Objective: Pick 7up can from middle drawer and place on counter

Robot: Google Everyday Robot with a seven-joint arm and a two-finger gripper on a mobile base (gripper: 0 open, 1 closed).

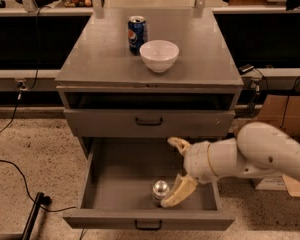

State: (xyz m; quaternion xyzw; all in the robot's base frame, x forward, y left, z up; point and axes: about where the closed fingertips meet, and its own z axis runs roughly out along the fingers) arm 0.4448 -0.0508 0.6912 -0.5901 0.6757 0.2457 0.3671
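Note:
The 7up can stands upright in the open middle drawer, near its front centre, its silver top showing. My gripper reaches in from the right, over the drawer. Its two tan fingers are spread apart. The lower finger sits right beside the can on its right, and the upper finger is farther back. The gripper holds nothing. The counter is the cabinet's flat grey top.
A blue Pepsi can and a white bowl stand on the counter. The drawer above is shut. A cardboard box sits to the right. Black cables lie on the floor at left.

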